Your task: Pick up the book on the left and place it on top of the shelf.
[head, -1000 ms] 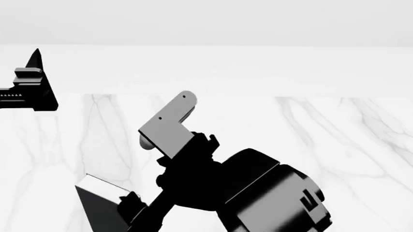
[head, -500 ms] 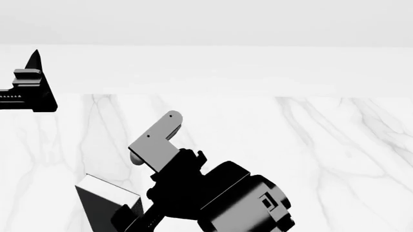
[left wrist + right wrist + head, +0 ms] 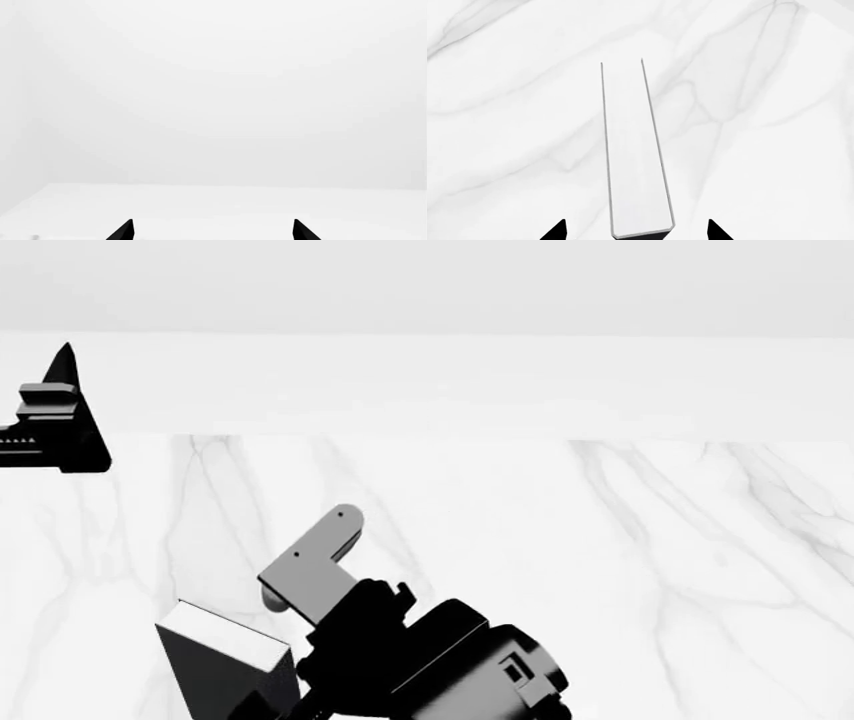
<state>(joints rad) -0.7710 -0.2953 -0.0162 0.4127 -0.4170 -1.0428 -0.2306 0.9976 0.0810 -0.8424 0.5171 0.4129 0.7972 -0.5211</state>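
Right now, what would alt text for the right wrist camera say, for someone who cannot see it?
A thin book with white page edges, seen edge-on, stands centred between the two dark fingertips of the right hand, which are spread wide apart. Behind it lies a white marble surface with grey veins.

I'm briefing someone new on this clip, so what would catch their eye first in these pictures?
First, the bulky black right arm low in the head view, over the white marble table. Next, the book, seen white page edge on in the right wrist view, lying between the right gripper jaws. The left gripper hangs at the far left edge, open.
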